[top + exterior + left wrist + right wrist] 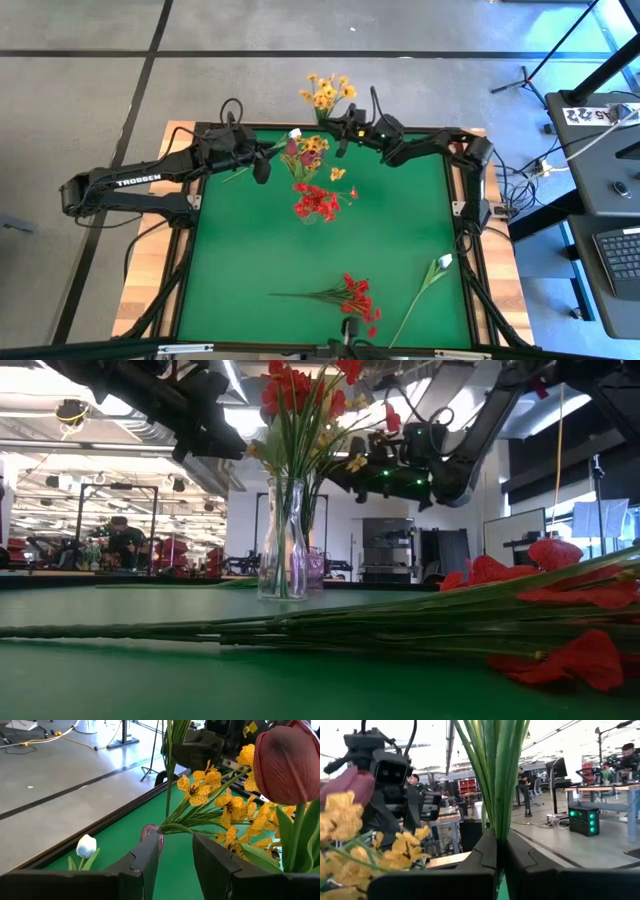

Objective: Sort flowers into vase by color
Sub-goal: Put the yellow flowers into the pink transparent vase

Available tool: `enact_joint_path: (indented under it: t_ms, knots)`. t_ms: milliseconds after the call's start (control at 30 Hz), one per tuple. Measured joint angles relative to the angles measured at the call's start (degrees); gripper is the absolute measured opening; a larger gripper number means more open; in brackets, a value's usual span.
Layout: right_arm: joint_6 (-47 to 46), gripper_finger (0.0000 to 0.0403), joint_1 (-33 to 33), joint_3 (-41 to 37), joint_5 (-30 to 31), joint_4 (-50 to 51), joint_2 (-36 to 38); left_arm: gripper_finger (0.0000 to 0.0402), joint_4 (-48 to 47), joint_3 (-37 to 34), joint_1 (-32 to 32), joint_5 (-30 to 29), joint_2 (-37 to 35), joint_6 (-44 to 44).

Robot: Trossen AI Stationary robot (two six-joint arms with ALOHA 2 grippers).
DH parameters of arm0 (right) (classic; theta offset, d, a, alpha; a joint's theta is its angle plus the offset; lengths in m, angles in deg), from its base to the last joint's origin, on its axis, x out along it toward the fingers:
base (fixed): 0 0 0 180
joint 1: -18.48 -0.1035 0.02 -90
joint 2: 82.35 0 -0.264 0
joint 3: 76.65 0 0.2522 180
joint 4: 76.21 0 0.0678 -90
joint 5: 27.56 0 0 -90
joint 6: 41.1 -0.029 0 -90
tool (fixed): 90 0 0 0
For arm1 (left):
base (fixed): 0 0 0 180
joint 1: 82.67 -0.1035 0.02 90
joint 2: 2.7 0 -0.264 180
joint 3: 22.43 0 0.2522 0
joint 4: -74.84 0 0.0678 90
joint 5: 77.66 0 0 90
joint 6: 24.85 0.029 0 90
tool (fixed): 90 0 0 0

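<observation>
While the right gripper [501, 865] is clamped on a bundle of green stems [500, 775] at the top centre of the overhead frame, the yellow spray [327, 94] it carries hangs out past the table's far edge, probably held high so the stems can be lowered upright into a vase. The left gripper [176, 865], upper left of centre in that view, has its fingers partly parted with nothing visibly between them (a thin stem passes above them in its wrist view, but whether it is touched I cannot tell). It sits just beside a dark red-pink bud [287, 762] and yellow-orange flowers [225, 805]. A glass vase [284, 540] near the frame's middle in the table-level view already holds red flowers [300, 390]. A loose red spray [352, 296] and a white bud [443, 262] lie at the lower right of the green table [240, 250], unsorted.
</observation>
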Motion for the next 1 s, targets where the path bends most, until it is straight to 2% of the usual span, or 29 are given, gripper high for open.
enact_joint_path:
  t_ms: [533, 1000]
  knots:
    - [4.8, 0.0006, 0.1, 0.7, 1.9, 7.4, -0.3, 0.0114, -0.5, 0.0, 0.8, 0.0, 0.0, 0.0]
    - [4.8, 0.0006, 0.1, 0.6, 3.3, 5.3, -2.3, 0.0114, -0.3, 0.0, 0.8, 0.0, 0.0, 0.0]
